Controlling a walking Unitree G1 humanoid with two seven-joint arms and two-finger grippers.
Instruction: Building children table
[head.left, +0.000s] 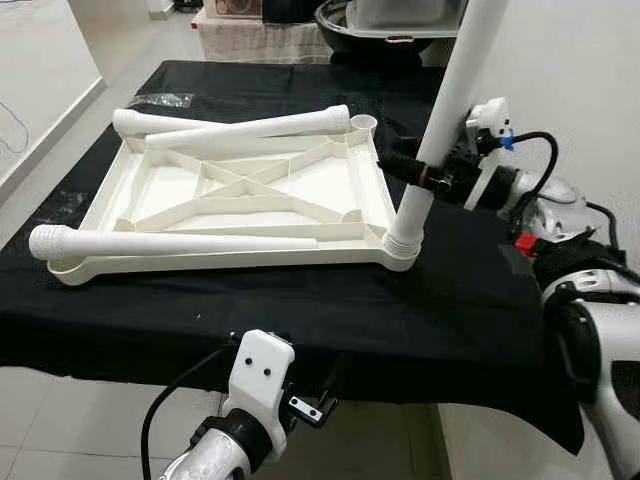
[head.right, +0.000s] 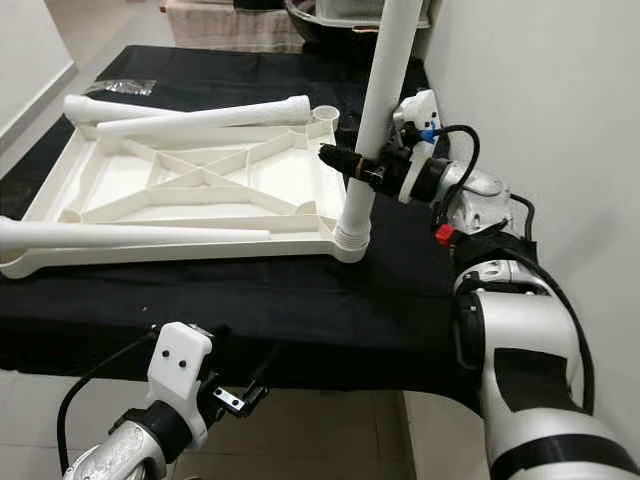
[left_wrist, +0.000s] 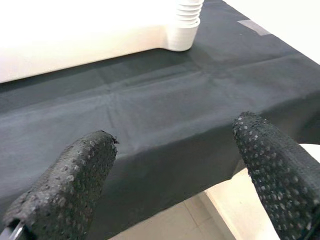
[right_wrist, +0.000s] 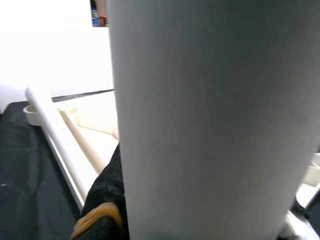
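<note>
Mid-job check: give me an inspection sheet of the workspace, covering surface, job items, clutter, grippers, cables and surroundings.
Surface: black cloth covers the work table.
Job's things: white tabletop lies underside up; one upright leg stands in its near right corner socket; three loose legs lie across the frame, two far, one near; the far right socket is empty.
Clutter: clear plastic bag at the far left of the cloth.
Grippers: right gripper shut on the upright leg; left gripper open, holding nothing, at the near table edge.
Cables: black cable loops at the right wrist; another runs along the left arm.
Surroundings: white wall on the right, tiled floor, dark basin beyond the table.
</note>
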